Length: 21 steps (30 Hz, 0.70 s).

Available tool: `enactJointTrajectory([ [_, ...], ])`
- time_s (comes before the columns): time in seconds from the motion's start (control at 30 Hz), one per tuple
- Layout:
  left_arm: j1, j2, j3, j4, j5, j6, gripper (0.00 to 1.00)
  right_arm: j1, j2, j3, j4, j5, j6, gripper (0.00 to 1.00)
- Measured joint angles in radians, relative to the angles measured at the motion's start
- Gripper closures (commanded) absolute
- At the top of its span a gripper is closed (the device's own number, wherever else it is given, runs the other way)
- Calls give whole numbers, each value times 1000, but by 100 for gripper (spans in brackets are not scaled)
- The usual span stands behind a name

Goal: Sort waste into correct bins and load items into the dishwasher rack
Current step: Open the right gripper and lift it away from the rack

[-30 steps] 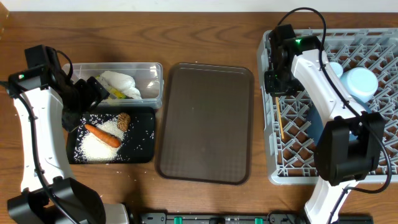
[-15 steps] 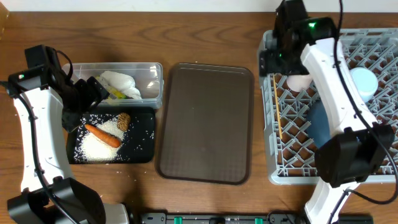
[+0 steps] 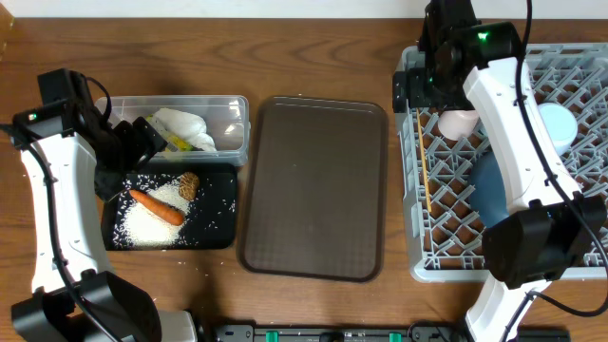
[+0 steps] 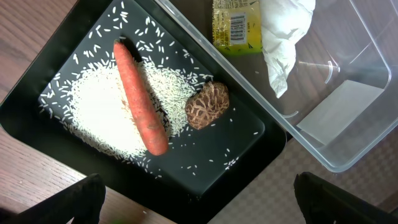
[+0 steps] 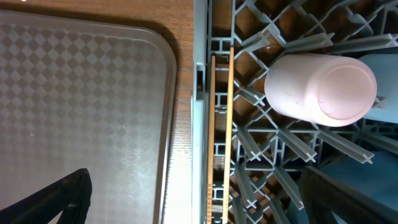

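Probably a robotics lab: left arm [image 3: 52, 209], right arm [image 3: 508, 114], dishwasher rack [image 3: 442, 237] on table [image 3: 313, 57].

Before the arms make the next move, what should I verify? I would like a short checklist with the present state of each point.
1. Right tool open, holding nothing: ok.
2. Left tool open, holding nothing: ok.
3. Wooden chopsticks lying inside the dishwasher rack, along its left wall: ok.
4. Pink cup in the rack: ok; mouth down: cannot tell.
5. Carrot, brown lump and rice in the black tray: ok.
6. Napkin and wrapper in the clear tub: ok.
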Motion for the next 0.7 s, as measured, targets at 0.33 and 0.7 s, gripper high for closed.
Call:
enactJointTrajectory([
  [0.33,0,0,0,0,0,0,2,0,0,0,0,0,0,1],
  [0.7,0,0,0,0,0,0,2,0,-19,-1,16,0,1,1],
])
